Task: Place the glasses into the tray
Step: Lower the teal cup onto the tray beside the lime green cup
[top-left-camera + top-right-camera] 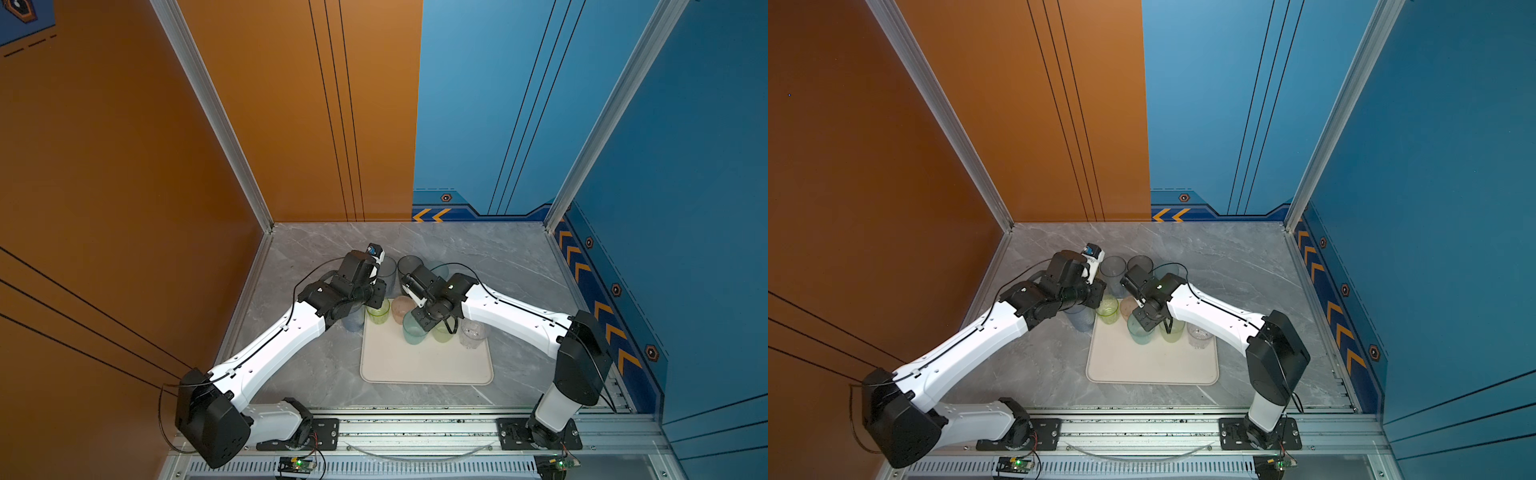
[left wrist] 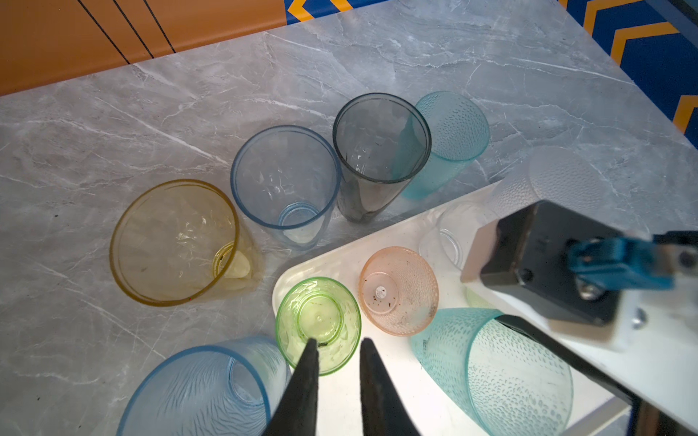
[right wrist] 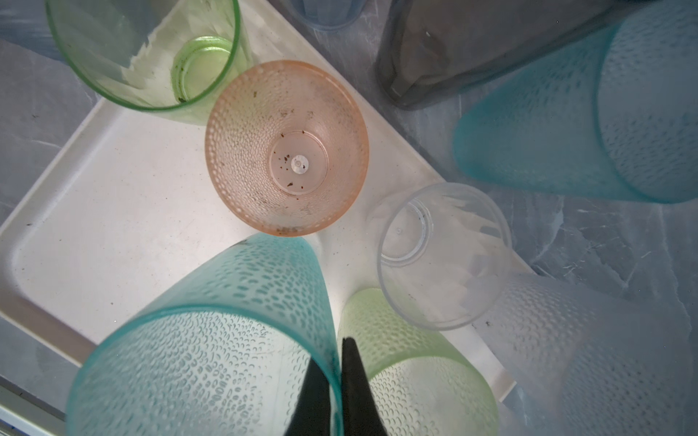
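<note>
The cream tray [image 1: 424,365] [image 3: 113,196] holds a short green glass [image 2: 319,324], a pink one [image 3: 287,151], a clear one [image 3: 442,256] and a tall green one [image 3: 411,370]. My right gripper [image 3: 335,351] is shut on the wall of a tall teal glass [image 1: 413,330] [image 3: 211,339] over the tray's back part, one finger inside and one outside. My left gripper [image 2: 340,341] is open a little above the short green glass's near rim, holding nothing. Off the tray stand yellow [image 2: 173,241], blue [image 2: 285,177], smoky grey [image 2: 381,151], teal [image 2: 449,139] and ribbed blue [image 2: 196,392] glasses.
Grey marble tabletop [image 1: 498,257] between an orange wall on the left and blue walls behind and on the right. The front half of the tray is bare. An aluminium rail [image 1: 415,428] with both arm bases runs along the front edge. A frosted clear glass [image 3: 604,358] stands beside the tray's right rim.
</note>
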